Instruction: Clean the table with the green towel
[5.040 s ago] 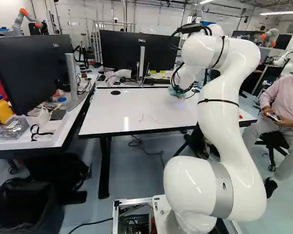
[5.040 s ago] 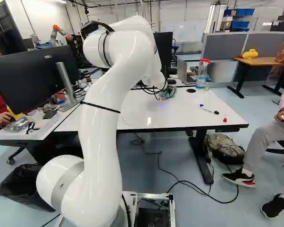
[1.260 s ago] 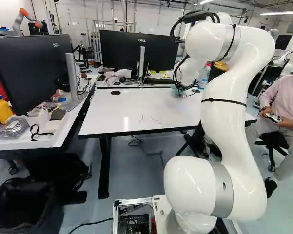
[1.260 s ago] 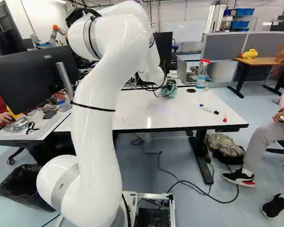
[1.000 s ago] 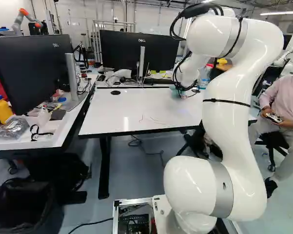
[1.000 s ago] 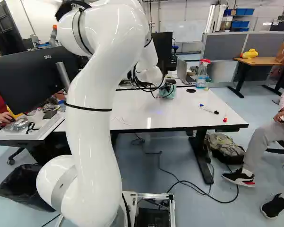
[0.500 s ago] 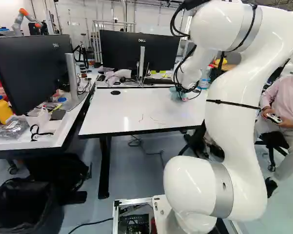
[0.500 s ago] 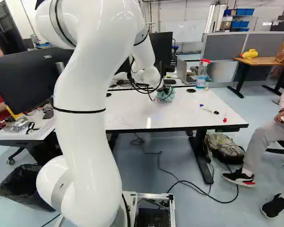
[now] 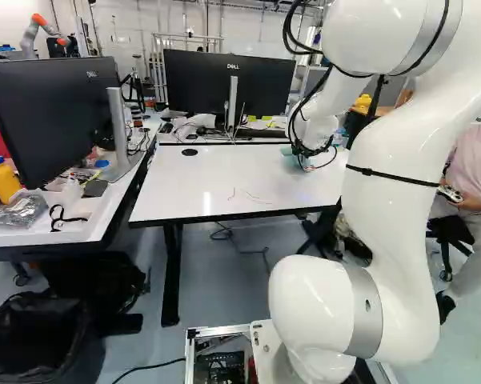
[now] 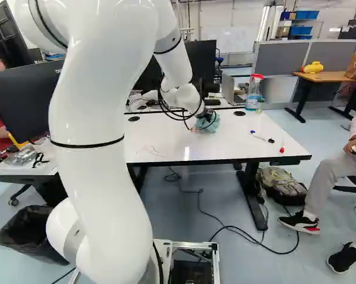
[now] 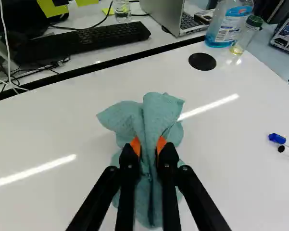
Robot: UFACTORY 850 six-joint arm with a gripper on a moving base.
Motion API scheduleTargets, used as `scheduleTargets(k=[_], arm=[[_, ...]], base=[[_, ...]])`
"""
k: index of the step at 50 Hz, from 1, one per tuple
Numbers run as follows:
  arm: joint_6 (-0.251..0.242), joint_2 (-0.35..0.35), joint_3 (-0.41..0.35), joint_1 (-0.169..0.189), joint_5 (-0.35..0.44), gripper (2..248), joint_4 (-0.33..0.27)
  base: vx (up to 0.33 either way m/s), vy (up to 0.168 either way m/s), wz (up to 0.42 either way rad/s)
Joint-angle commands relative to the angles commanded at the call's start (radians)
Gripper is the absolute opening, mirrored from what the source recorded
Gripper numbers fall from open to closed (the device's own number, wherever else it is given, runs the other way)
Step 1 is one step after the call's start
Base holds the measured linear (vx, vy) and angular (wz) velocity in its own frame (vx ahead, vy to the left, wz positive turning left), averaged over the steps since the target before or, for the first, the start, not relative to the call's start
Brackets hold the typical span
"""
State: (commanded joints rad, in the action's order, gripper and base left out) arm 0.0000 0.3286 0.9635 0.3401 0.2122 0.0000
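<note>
Pinching towel [image 11: 156,113] mid-bunch, jaws closed on it from both sides, likely leaving folds to wipe the surface [image 11: 62,130]. Spray bottle [image 11: 228,24] near far edge, probably clear of strokes.

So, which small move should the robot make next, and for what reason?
Probably draw the green towel left and toward the near edge of the table: the tool is shut on the towel, and thin reddish marks show near that edge, uncovered.

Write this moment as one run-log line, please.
gripper shut on green towel | towel on white table | red marks toward near edge, not wiped off
</note>
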Motion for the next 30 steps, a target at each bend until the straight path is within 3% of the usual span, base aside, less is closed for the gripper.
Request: scheduleTargets(k=[30], arm=[[0.0,-0.025,-0.021,-0.004,0.0,55,0.0]], base=[[0.0,0.0,0.0]])
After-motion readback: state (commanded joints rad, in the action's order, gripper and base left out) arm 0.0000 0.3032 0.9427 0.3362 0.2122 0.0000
